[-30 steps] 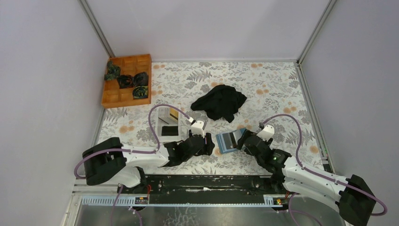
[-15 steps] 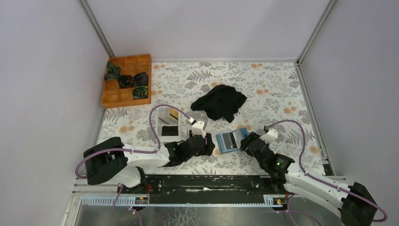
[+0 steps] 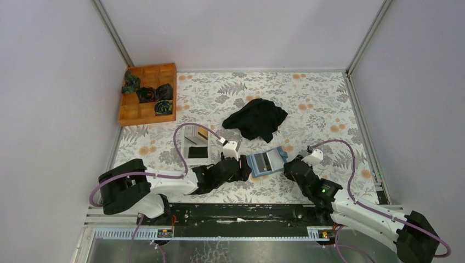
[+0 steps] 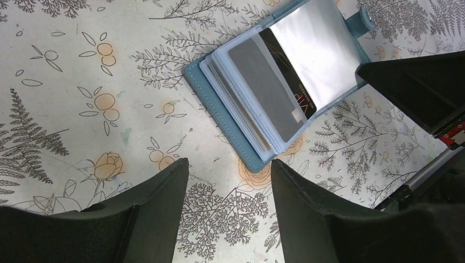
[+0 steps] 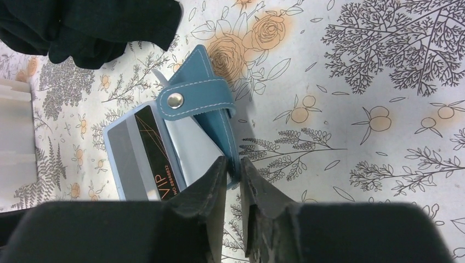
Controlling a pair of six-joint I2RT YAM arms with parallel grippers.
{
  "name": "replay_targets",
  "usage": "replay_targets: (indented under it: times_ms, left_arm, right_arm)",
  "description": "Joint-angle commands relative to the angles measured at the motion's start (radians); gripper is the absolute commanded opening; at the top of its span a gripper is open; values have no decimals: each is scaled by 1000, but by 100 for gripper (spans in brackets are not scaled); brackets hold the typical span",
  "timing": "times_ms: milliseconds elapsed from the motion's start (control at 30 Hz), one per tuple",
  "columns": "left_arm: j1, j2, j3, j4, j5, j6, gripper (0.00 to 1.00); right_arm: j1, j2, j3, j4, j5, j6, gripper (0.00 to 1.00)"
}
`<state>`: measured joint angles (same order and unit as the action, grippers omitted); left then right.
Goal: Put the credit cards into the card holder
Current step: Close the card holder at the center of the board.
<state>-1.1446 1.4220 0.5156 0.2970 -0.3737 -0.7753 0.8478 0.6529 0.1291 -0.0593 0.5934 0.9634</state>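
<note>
Fingers of our right gripper (image 5: 233, 175) pinch the cover edge of the card holder (image 3: 267, 163), lying open at 6 o'clock of the black cloth (image 3: 257, 118), seemingly to steady it, while our left gripper (image 4: 230, 181) hovers open-jawed at its 9 o'clock.

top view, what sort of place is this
Probably a robot test cell, not a home: plain grey walls on metal framing box in a floral table, left arm and right arm bolted at its near edge, and props like a card holder and wooden tray.
</note>
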Motion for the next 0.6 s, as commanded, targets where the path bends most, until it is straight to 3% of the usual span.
replay_targets:
  times_ms: [0, 133, 367, 567]
  left_arm:
    - [1, -12, -26, 85, -10, -25, 65]
    - [1, -13, -57, 114, -11, -57, 66]
    - [2, 7, -121, 214, 3, -154, 72]
    - [5, 59, -166, 412, 27, -247, 72]
  right_arm:
    - [-6, -1, 10, 45, 26, -3, 19]
    - [-6, -34, 15, 28, 27, 4, 0]
    - [-6, -105, 21, -25, 31, 75, 0]
    - [-6, -146, 19, -72, 9, 188, 0]
